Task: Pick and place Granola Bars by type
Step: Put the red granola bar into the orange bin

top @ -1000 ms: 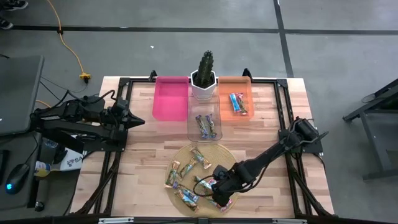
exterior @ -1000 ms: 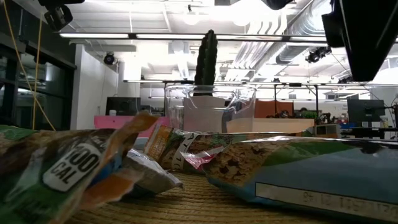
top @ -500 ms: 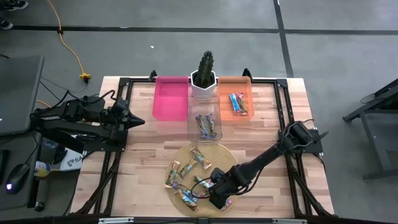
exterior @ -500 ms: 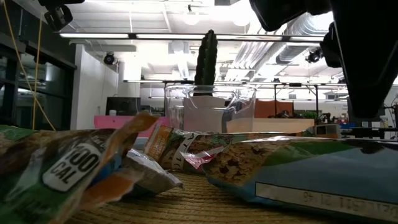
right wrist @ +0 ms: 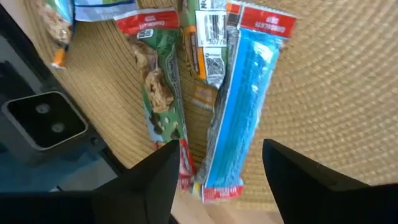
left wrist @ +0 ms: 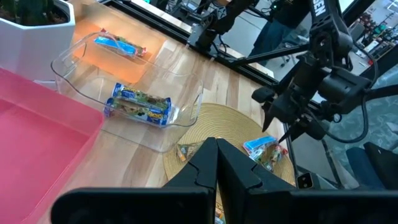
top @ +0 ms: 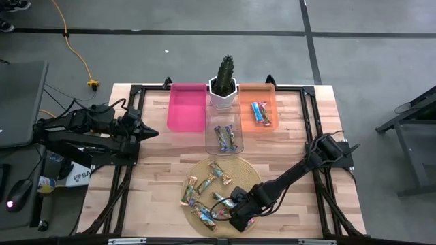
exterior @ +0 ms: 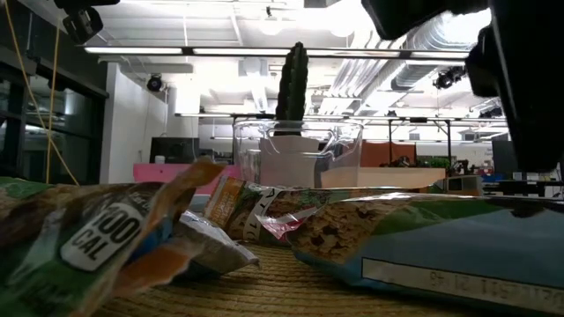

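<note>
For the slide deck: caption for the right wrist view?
Open right gripper poised over a blue-and-red wrapped granola bar on the round woven mat.

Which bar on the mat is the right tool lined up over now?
The blue bar with red ends, at the woven mat's edge. It lies between the open right tool's fingers; the green-wrapped bar beside it sits off toward one finger.

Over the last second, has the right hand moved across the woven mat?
Only slightly. In the high view the right hand has shifted a little toward the table's near edge.
</note>
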`<state>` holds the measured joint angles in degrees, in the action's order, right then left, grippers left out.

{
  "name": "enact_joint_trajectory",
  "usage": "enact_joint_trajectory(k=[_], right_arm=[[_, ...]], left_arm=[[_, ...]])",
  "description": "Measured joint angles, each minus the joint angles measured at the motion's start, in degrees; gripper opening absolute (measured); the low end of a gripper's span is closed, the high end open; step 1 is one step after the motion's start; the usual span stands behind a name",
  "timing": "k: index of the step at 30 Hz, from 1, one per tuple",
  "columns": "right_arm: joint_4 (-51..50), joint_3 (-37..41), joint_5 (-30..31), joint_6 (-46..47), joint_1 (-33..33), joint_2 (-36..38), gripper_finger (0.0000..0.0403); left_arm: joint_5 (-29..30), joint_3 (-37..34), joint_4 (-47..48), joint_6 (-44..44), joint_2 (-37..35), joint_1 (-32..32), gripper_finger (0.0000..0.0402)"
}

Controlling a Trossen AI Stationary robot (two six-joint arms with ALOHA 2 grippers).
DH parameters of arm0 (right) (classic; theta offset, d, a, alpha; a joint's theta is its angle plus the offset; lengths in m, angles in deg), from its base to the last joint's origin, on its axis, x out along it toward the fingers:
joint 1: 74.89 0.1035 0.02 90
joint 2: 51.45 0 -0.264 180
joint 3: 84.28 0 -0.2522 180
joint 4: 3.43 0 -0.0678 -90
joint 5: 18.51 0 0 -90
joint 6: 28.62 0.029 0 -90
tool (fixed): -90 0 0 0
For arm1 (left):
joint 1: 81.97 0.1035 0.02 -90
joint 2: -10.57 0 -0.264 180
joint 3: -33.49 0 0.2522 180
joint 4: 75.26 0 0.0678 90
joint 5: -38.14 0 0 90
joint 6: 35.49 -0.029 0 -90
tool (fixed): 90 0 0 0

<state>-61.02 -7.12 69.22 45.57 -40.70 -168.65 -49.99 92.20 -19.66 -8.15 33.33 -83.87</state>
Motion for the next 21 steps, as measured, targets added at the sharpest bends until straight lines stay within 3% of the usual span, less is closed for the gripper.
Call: enact_joint_trajectory(k=[21], right_arm=[[1.65,0.00,-0.20,0.33,0.36,-5.29,0.0195]], left_arm=[[0.00,0.00,0.15,0.00,0.00,0.01,0.0001]])
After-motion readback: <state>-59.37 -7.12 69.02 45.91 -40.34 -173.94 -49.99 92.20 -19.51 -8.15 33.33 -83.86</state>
